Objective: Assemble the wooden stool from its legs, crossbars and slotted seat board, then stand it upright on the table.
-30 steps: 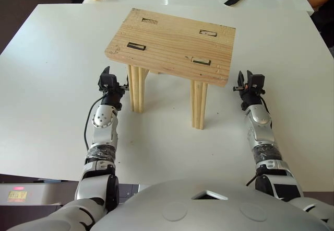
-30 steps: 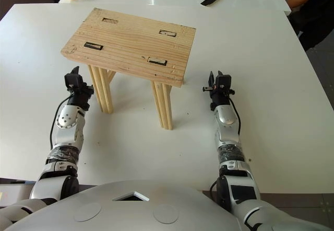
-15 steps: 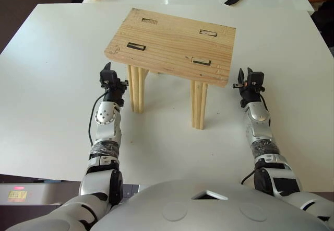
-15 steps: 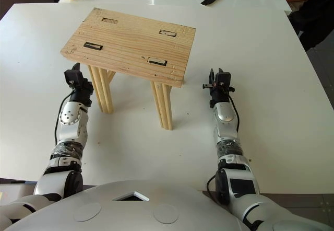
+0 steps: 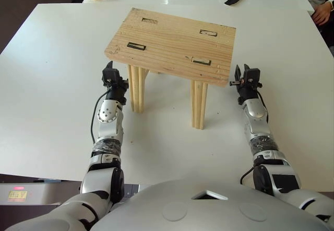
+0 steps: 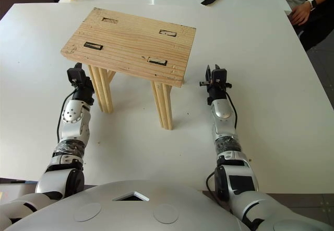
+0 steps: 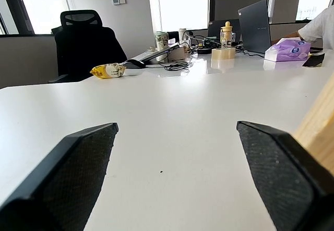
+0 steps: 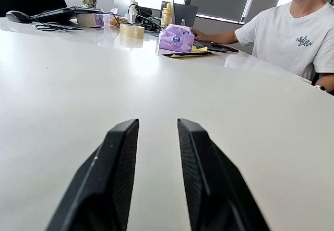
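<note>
Though spread, left tool (image 7: 176, 128) beside stool (image 7: 321, 124).

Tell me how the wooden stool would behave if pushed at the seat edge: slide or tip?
It would probably stay rigid: the stool is solid wood. A high push could tip it, since the legs are thin and tall under a wide seat. On the smooth white table a low push likely slides it.

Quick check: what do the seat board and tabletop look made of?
Seat board: pale, bare-looking wood, likely pine; straight grain lines, matte face. Tabletop: smooth white surface, probably laminate or painted board; faint sheen, no grain.
</note>
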Available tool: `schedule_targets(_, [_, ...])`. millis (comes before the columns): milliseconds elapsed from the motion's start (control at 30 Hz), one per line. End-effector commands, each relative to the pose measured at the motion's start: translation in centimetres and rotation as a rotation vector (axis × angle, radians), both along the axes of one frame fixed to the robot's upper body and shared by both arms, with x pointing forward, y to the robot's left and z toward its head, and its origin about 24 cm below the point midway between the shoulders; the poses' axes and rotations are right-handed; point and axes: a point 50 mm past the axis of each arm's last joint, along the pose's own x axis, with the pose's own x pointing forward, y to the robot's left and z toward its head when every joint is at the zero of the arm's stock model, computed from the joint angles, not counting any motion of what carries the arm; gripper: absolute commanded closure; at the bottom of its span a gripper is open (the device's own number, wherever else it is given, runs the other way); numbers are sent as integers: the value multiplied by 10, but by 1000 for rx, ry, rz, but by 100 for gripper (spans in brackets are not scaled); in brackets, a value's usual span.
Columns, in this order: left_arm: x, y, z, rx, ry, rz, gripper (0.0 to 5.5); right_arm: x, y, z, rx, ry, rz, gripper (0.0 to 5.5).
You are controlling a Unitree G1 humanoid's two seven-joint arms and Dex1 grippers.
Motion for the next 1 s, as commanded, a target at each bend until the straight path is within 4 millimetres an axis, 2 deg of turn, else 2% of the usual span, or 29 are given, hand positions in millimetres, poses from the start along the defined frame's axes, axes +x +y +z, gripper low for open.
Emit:
schedule_targets(33, [5, -2, 2, 18, -15, 5, 127, 8, 0, 6, -23, -21, 10, 414])
schedule_targets(267, [7, -5, 1, 13, -23, 18, 127, 17, -1, 10, -32, -37, -6, 414])
schedule_targets(467, [2, -9, -3, 5, -20, 10, 127, 17, 5, 7, -23, -34, -2, 414])
schedule_targets(700, [1, -10, -5, 3, -17, 22, 127, 17, -3, 7, -36, -28, -18, 414])
schedule_targets(1000, [7, -11, -2, -3, -37, 47, 127, 28, -8, 17, -54, -44, -9, 414])
